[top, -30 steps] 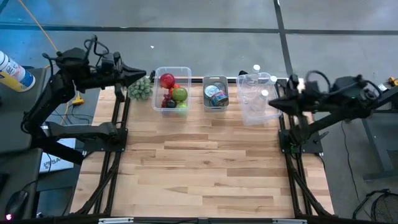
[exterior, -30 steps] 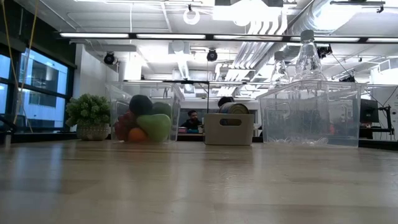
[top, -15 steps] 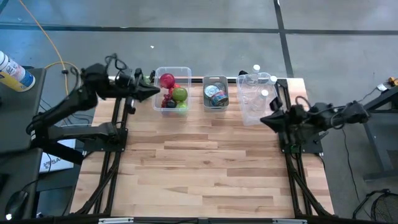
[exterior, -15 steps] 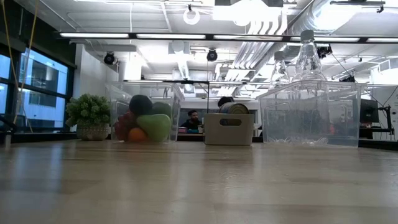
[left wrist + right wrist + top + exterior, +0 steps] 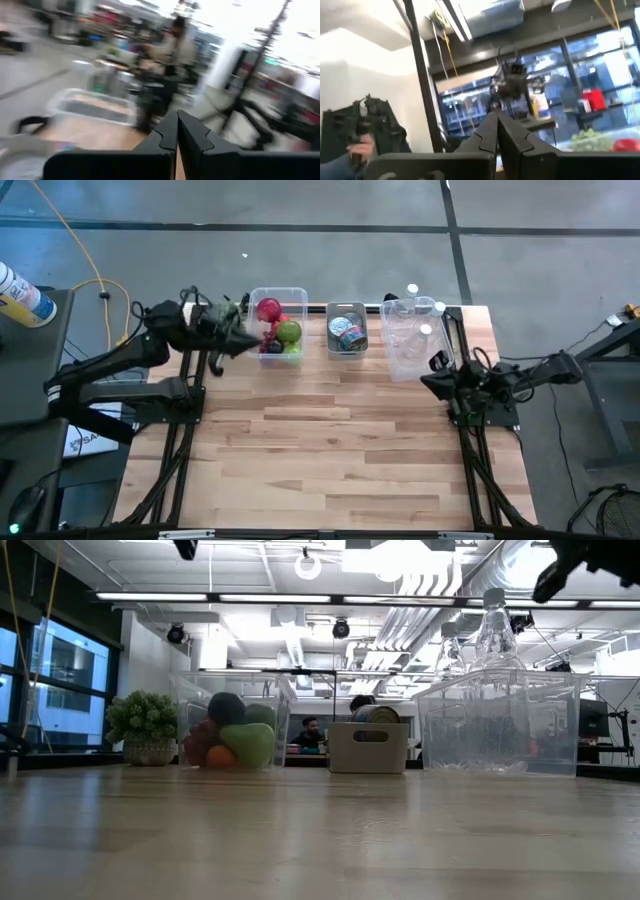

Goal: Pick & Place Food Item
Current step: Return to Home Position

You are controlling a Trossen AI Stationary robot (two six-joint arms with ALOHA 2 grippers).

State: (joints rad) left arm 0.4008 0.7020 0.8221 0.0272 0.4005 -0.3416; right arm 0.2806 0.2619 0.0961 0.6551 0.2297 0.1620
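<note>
A pale wooden table top (image 5: 330, 450) made of long planks is set on a smooth grey floor (image 5: 350, 205). Behind the table a big open room is seen, where a white ceiling (image 5: 130, 565) is hung with long bright strip lights (image 5: 250, 597) and fat silver pipes (image 5: 420, 585). A tall window with a dark frame (image 5: 60, 675) is set in the wall at one side, and a person (image 5: 311, 730) is seated far back among desks.

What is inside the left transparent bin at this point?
Piled fruit: a red one, a green one, a dark one, and an orange one low down. The left gripper covers the left edge of the bin from above; whatever lies under the pile is hidden.
</note>
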